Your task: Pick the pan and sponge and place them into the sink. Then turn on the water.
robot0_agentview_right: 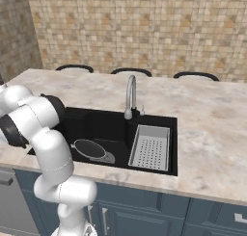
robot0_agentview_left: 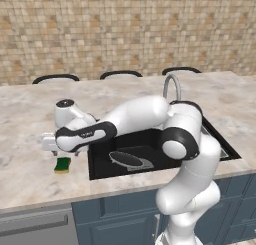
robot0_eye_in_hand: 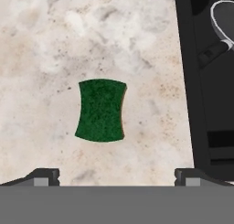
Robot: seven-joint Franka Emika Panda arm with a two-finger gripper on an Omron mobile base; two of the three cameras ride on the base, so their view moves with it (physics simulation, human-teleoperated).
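Beside the sink [robot0_eye_in_hand: 201,81], sponge [robot0_eye_in_hand: 101,110], long axis parallel to its rim.

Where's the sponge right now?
The sponge lies on the counter just left of the sink, below the open gripper; the hand view shows it green side up.

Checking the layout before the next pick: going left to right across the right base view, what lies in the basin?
pan → faucet → drainer tray, all within the sink.
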